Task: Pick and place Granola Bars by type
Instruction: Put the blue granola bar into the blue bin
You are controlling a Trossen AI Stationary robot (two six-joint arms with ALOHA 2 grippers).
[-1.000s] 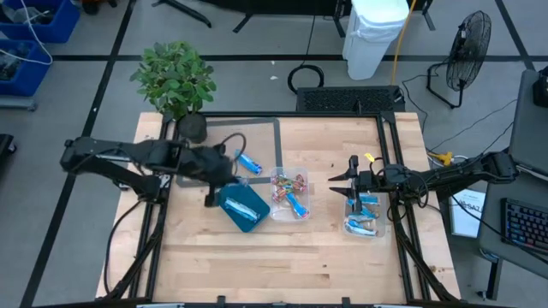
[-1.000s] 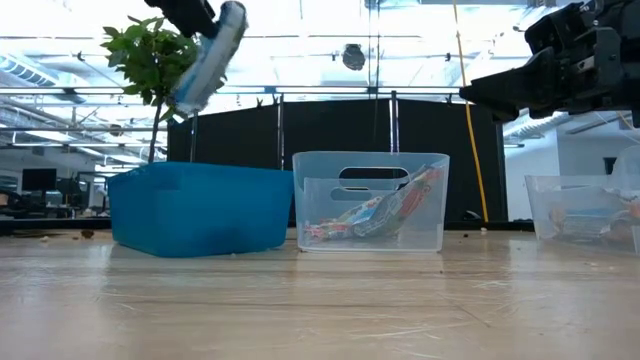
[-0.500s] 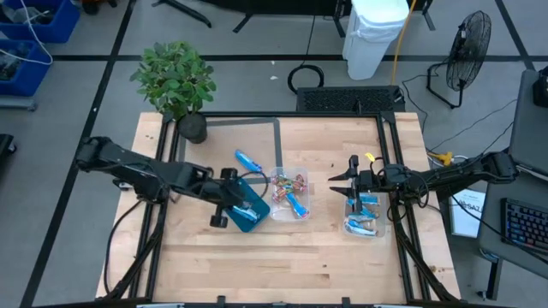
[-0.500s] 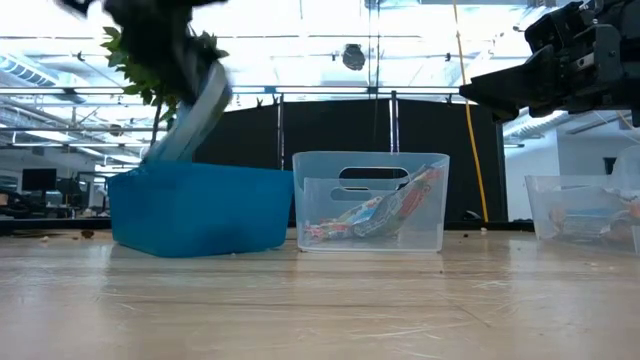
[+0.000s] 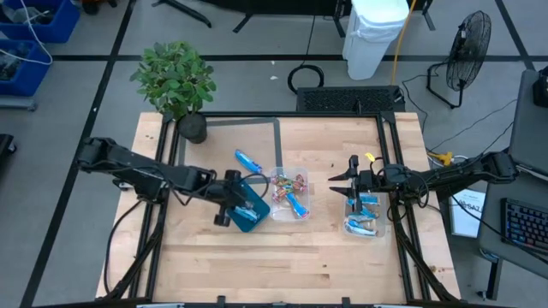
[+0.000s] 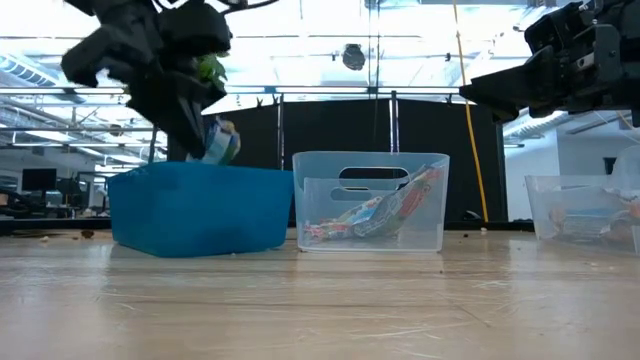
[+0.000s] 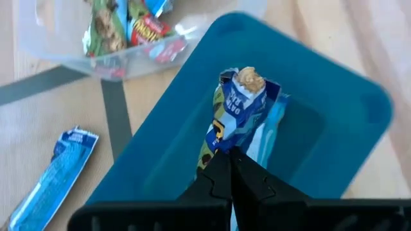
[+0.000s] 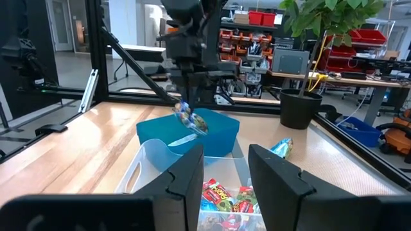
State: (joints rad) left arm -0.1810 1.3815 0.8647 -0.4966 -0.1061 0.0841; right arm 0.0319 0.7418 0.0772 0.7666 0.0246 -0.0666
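My left gripper [image 7: 229,168] [image 5: 235,198] is shut on a blue-and-white granola bar [image 7: 243,109] [image 6: 220,143] above the teal tray [image 5: 250,214] [image 6: 195,212]. Another blue bar [image 5: 248,160] [image 7: 61,170] lies flat on the table beyond the tray. The middle clear tub [image 5: 289,195] [image 6: 370,200] holds red and green multicoloured bars. The right clear tub [image 5: 364,216] holds light blue bars. My right gripper [image 8: 226,168] [image 5: 339,183] hangs open in the air between the two tubs, touching nothing. My left gripper pinches the blue-and-white bar between its two fingers at the bar's near end [image 7: 220,140]. It comes slanting down from above, fingers in line with the bar. The bar sticks out past the fingertips and its free end [image 7: 248,81] dips inside the tray; whether it touches the floor I cannot tell.
A potted plant [image 5: 175,81] stands at the table's far left corner. Black frame rails [image 5: 171,154] run along the table's sides. Bare wood lies along the near side of the table [image 5: 274,257]. A grey taped rectangle [image 5: 257,128] marks the far side.
My left gripper has carried the bar from high above the tray's far left side toward the near right and down, so the bar's free end now sits at the tray's rim instead of high in the air. My right arm has kept still.
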